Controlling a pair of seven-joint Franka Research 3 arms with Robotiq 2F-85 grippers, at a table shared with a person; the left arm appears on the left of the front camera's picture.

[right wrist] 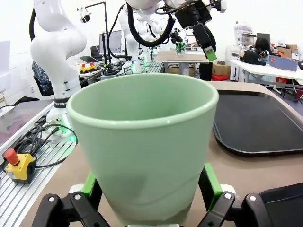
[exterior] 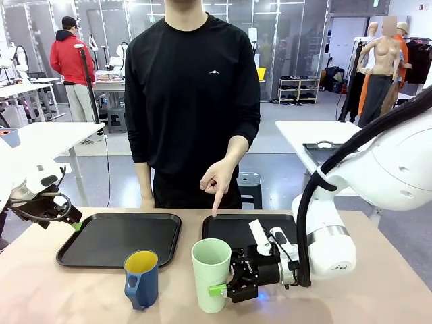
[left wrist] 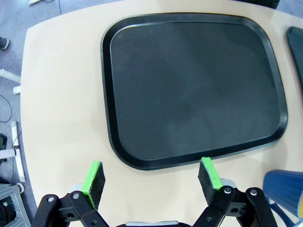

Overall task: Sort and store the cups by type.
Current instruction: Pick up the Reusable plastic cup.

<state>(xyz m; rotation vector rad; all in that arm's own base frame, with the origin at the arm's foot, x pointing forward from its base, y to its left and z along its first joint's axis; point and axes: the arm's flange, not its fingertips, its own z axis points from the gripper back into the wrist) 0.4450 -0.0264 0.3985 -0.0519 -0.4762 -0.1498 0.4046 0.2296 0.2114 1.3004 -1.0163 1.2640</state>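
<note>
The pale mint-green tumbler (exterior: 211, 270) stands upright on the table near the front edge. My right gripper (exterior: 224, 289) straddles its lower part from the right, jaws open. In the right wrist view the tumbler (right wrist: 142, 142) sits between the green pads (right wrist: 211, 183), at or very near its sides. The dark blue cup (exterior: 141, 278), yellow inside, stands left of the tumbler with its handle toward me. My left gripper (exterior: 73, 223) hangs open over the table's left edge, with nothing between its fingers (left wrist: 151, 175). The blue cup (left wrist: 285, 191) shows at its lower right.
Two black trays lie side by side, the left tray (exterior: 88, 253) (left wrist: 113, 142) and the right tray (exterior: 223, 226). A person in black stands at the far side, one hand (exterior: 217, 183) pointing a finger down at the right tray. Bare tabletop lies around the cups.
</note>
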